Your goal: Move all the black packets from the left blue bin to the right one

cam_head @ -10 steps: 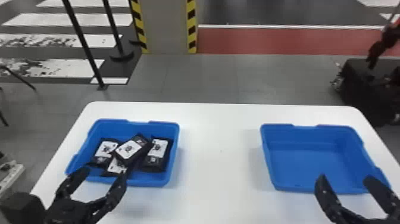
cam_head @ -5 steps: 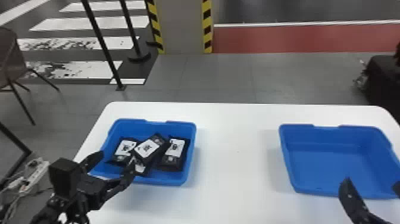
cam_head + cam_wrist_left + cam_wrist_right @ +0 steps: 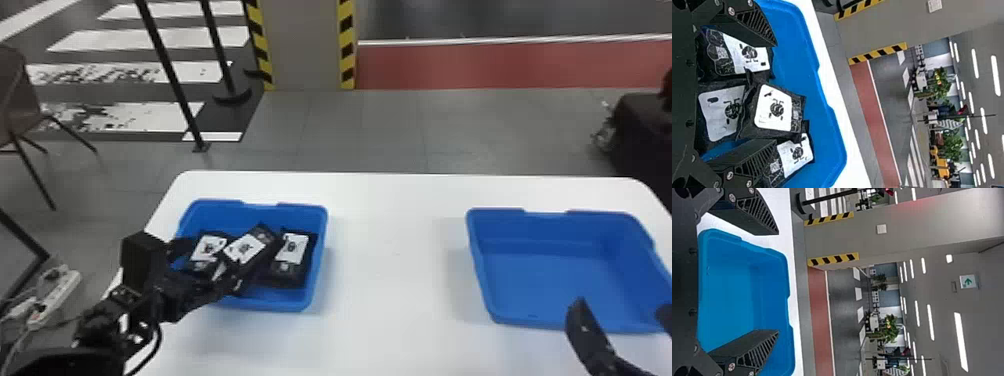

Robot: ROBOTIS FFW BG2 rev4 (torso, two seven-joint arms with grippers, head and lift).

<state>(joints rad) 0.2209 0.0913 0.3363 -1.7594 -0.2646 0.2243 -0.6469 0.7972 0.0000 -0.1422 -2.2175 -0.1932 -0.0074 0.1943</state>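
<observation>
My left gripper (image 3: 205,266) stands open over the front left part of the left blue bin (image 3: 316,260). Several black packets with white labels lie heaped in it: one slanted on top (image 3: 245,249), one at the right (image 3: 291,250), others at the left, partly behind the gripper. In the left wrist view, the open left gripper (image 3: 775,94) has the slanted packet (image 3: 774,107) between its fingers, with no grip visible. At the front edge of the right blue bin (image 3: 547,280), my right gripper (image 3: 621,307) is open; the right wrist view shows this gripper (image 3: 777,282) spread above the bin (image 3: 730,290), holding nothing.
Both bins stand on a white table (image 3: 390,280), with a wide strip of tabletop between them. Beyond its left edge are a power strip (image 3: 55,297) and a chair (image 3: 20,100). A dark object (image 3: 640,130) stands behind the right corner.
The left gripper has moved forward from the bin's front, in over the packets. The head view has turned left, shifting the scene rightward. My right gripper has kept about the same place by its bin.
</observation>
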